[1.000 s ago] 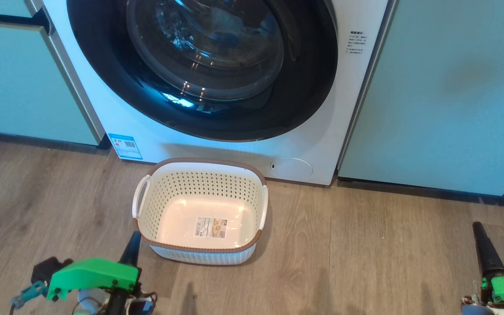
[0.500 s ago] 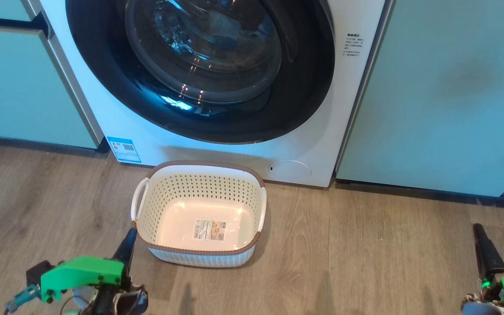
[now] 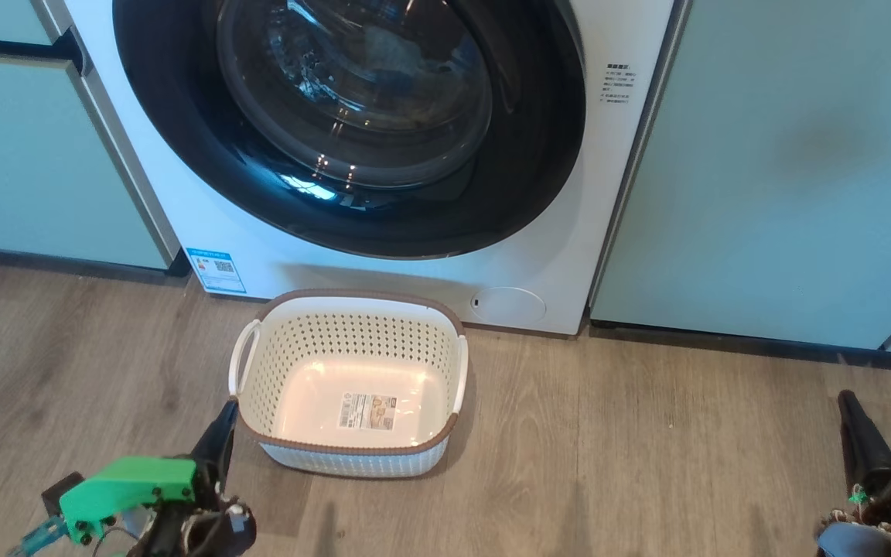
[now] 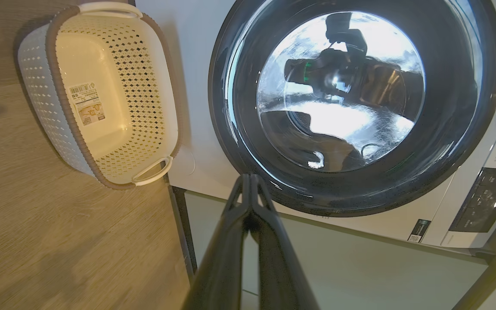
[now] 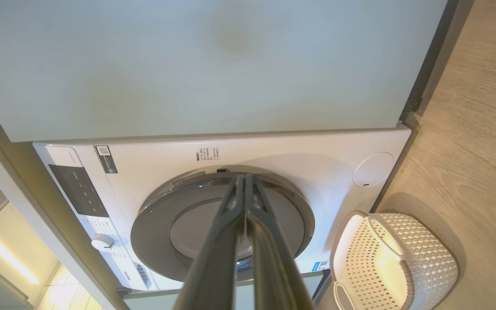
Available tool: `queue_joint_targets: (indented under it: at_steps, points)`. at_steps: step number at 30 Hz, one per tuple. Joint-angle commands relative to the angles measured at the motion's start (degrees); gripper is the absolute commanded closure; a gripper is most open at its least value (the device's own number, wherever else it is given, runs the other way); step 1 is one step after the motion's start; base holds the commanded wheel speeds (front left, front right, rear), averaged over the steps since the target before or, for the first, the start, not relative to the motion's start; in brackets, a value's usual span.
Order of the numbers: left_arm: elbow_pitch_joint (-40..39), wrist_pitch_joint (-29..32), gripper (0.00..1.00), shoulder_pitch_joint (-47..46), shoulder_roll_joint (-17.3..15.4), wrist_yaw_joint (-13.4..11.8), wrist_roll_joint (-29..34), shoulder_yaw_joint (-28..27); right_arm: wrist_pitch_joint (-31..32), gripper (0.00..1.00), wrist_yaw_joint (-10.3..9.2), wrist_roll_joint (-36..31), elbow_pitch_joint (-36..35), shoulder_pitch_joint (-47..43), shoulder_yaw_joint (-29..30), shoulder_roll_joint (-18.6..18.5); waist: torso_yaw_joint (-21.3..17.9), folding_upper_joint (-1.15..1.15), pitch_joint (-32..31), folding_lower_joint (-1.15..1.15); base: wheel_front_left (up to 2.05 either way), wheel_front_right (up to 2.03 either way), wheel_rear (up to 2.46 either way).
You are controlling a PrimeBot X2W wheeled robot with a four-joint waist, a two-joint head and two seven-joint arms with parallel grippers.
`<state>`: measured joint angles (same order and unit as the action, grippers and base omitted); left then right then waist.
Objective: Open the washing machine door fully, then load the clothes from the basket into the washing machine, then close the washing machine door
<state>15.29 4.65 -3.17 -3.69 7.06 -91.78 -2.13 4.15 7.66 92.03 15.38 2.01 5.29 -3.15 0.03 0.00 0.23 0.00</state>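
Beside basket, left gripper stays closed, door unchanged

left tool: fingers pressed together, empty, at 7 o'clock, tips toward 1 o'clock
right tool: fingers pressed together, empty, at 4 o'clock, tips toward 11 o'clock

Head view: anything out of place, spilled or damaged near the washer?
Nothing stands out. The basket sits upright, empty but for its label; the washing machine door looks shut and intact. A faint dark patch shows on the cabinet panel.
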Motion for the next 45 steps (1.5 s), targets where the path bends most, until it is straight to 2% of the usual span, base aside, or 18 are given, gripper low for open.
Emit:
queue_joint_targets:
  at_steps: [1, 45]
  points:
    - [-1.33, 0.5, 1.0, -2.88, -0.34, 0.39, -1.33, -2.74, 0.59, 1.0, -0.17, 1.53, -1.56, 3.92, -0.89, -1.25, -0.02, 0.0, -0.03, 0.0, 0.0, 0.0, 0.0]
    - [-1.27, 1.15, 1.0, -2.95, 0.17, 0.43, -1.1, -3.54, 1.37, 1.0, -0.17, 1.14, -1.42, 4.06, 0.02, -0.62, -0.03, 0.0, -0.05, 0.0, 0.0, 0.0, 0.0]
